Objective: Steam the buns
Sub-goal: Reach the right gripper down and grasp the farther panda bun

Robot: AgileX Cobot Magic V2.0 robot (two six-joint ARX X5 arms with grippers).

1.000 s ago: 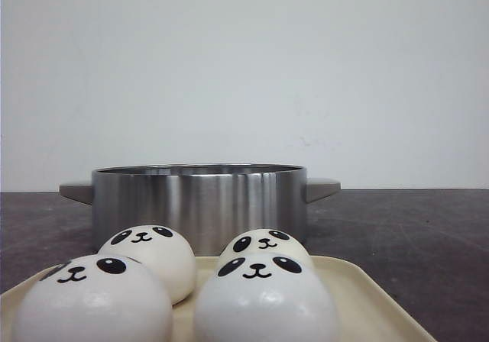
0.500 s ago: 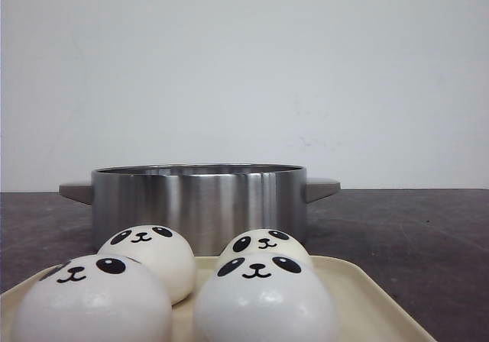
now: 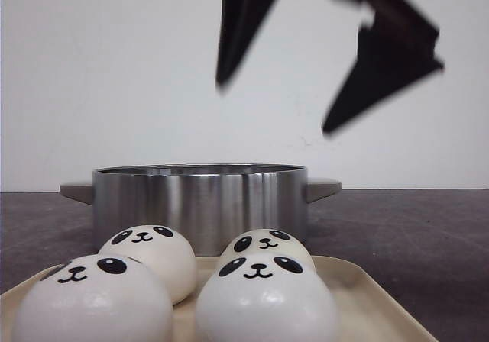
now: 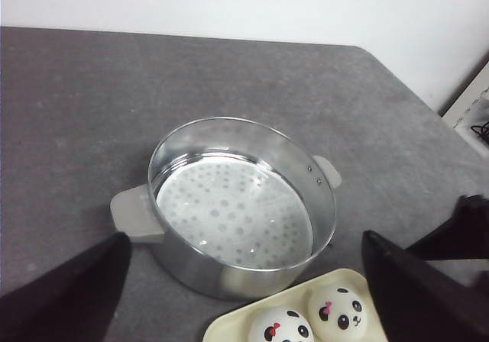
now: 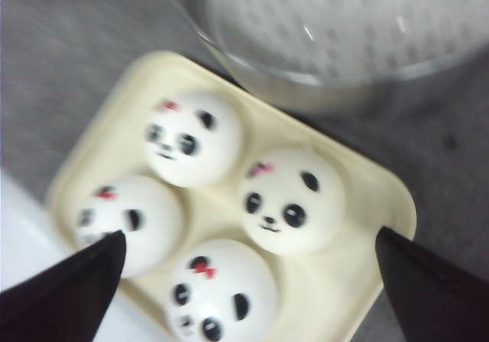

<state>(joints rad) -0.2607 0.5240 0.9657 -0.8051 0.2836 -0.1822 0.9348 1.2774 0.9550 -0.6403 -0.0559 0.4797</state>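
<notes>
Overhead, a blurred black gripper hung above the brushed-steel pot; which arm, unclear. Left gripper and right gripper fingers spread wide, empty. Four smooth, domed white buns sat close together on a cream rounded-corner tray beside the pot's perforated floor.

A bare test setup, like a lab, not a home kitchen: a plain white wall, a dark grey speckled surface, a steel steamer pot and a cream tray set out alone.
</notes>
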